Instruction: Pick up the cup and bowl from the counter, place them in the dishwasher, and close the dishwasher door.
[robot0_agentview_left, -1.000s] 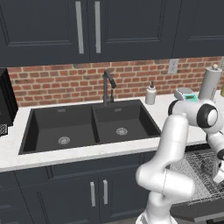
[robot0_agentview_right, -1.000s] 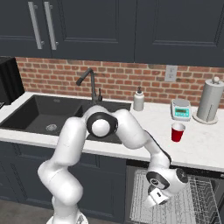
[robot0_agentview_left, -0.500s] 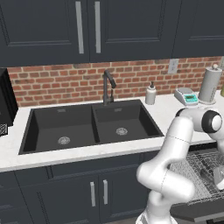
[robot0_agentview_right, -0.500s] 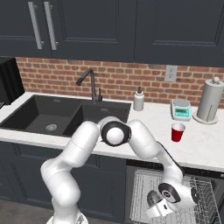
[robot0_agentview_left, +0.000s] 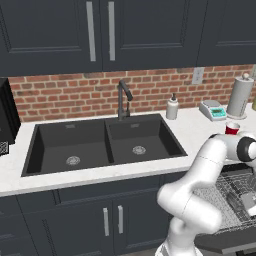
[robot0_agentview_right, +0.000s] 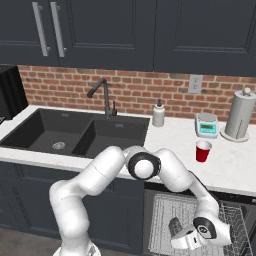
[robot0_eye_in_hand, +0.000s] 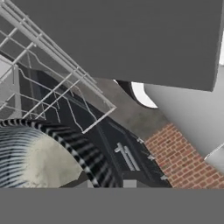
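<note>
the gripper (robot0_agentview_right: 176, 231) is reaching low into the dishwasher (robot0_agentview_right: 165, 210), over its grey wire rack (robot0_agentview_right: 162, 220), with the jaws standing apart at the bowl's rim. in the hand view the bowl's dark ribbed rim is curving right across the base of the fingertips, its pale inside facing the camera, so it is sitting tilted on edge in the grip. in the right base view a small dark shape is showing at the gripper among the rack wires; whether the bowl is touching the rack i cannot tell.

the cup (robot0_agentview_right: 203, 150) is standing upright on the counter (robot0_agentview_right: 170, 137), well apart from the gripper, with a small scale (robot0_agentview_right: 206, 125) behind it and a paper towel roll (robot0_agentview_right: 238, 116) near the wall to its right. a soap dispenser (robot0_agentview_right: 158, 114) is standing beside the black double sink (robot0_agentview_right: 75, 132), whose faucet (robot0_agentview_right: 102, 95) is rising at the back edge. the dishwasher door (robot0_agentview_left: 225, 240) is lying dropped open below the rack in the left base view. the arm's own elbow is crossing in front of the rack's left side.

counted: one cup, one bowl, one rack pulled out, one soap dispenser, one scale, one towel roll, two sink basins.
</note>
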